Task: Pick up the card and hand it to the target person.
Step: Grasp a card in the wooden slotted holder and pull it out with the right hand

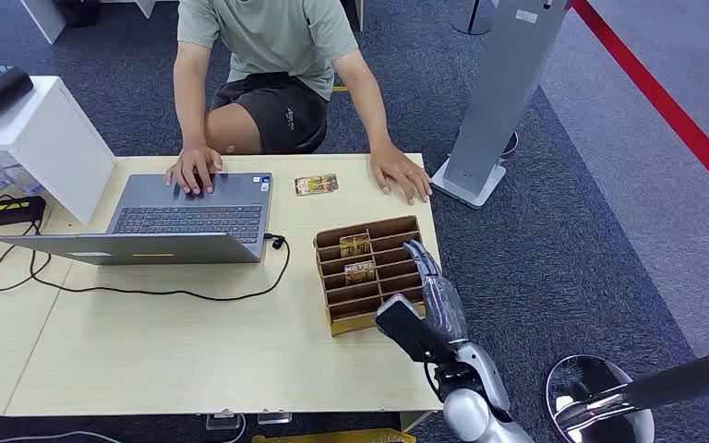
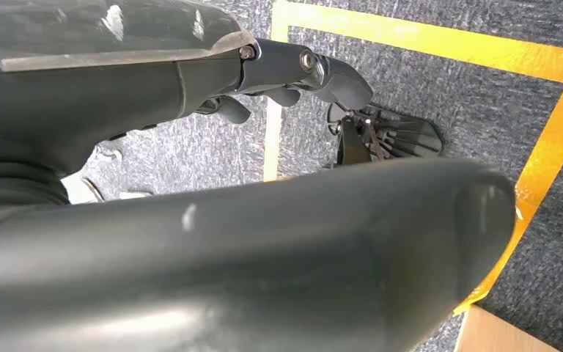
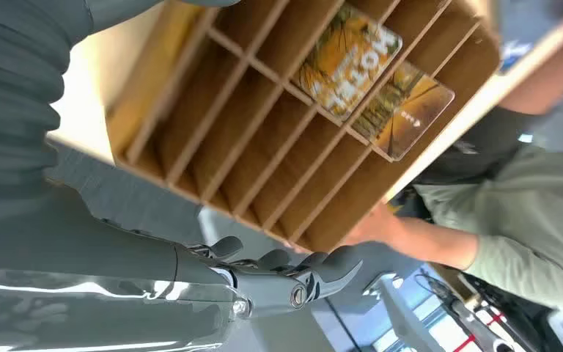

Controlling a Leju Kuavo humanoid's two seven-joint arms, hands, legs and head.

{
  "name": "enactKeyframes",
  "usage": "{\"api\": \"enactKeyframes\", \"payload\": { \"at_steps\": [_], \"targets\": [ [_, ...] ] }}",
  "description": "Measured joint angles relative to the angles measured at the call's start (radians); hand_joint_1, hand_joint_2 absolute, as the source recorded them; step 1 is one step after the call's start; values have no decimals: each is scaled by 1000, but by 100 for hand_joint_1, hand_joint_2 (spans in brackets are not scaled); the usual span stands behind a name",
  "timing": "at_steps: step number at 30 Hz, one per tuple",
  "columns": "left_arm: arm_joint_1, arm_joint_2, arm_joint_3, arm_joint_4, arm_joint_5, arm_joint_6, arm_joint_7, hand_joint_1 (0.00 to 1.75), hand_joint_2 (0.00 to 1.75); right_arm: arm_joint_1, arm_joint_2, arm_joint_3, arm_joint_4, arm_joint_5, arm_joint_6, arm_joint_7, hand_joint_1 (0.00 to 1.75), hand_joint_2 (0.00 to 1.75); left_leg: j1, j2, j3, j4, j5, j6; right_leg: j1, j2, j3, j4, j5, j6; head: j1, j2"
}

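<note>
Nearest the head camera, the right hand (image 1: 426,277) hovered beside the slotted wooden rack (image 1: 369,273), fingers extended and holding nothing. Two cards (image 1: 357,258) stood in its slots, partly hidden by the dividers; a third card (image 1: 317,185) lay on the surface (image 1: 194,360) near the person's hand (image 1: 402,173). Whether the left hand (image 2: 293,70) was spread or curled could not be told.

- Cards: three total. One card (image 1: 317,185) is lying flat on the table (image 1: 194,351), and two more, a back card (image 1: 354,245) and a front card (image 1: 360,271), are standing in the slotted box (image 1: 351,314).
- Slotted cardboard boxes: just the one.
- Laptops: one laptop (image 1: 185,217), lid open.
- Black cables on the table: one cable (image 1: 148,291), looping off the laptop's corner.
- People: one person (image 1: 272,55), with two hands (image 1: 194,169) down on the table side.
- Robot hands: two, a right hand (image 1: 429,286) by the box and a left hand (image 2: 293,70).
</note>
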Motion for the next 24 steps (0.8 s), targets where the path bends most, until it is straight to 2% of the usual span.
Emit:
{"api": "enactKeyframes", "payload": {
  "at_steps": [2,5,8,10,12,16,18,24],
  "targets": [
    [0,0,0,0,-3,-2,0,0,0,-31,-2,12,-9,64,33,63,0,175,0,0,0,0,0,0,0,0,0,0,0,0,0,0],
    [-1,0,0,0,-11,-6,4,0,0,-128,-4,50,-29,203,136,226,0,175,0,0,0,0,0,0,0,0,0,0,0,0,-1,0],
    [-2,0,0,0,-17,-6,9,0,0,-218,-4,93,-33,249,206,321,2,175,0,0,0,0,1,0,0,0,0,1,0,0,-1,0],
    [-2,0,-1,0,-18,-6,11,0,0,-268,-2,120,-29,256,243,363,15,175,0,0,0,0,1,0,0,0,0,1,0,0,-1,0],
    [-2,0,-1,0,-18,-6,13,0,0,-305,3,143,-18,252,279,403,38,175,0,0,-1,0,1,0,0,-1,0,1,0,0,-1,0],
    [-3,0,-1,0,-16,1,15,0,0,-351,21,181,16,233,302,460,114,175,0,0,-1,0,1,0,0,-1,-1,1,0,0,-1,0],
    [-3,-1,-1,0,-12,5,17,0,0,-360,33,194,32,235,306,470,127,175,0,0,-1,0,1,0,0,-1,-1,1,0,0,-1,0],
    [-3,-1,-1,0,-8,8,23,0,0,-362,56,211,66,247,320,475,127,175,0,0,-1,0,1,0,0,-1,-1,1,0,0,-1,0]
  ]
}}
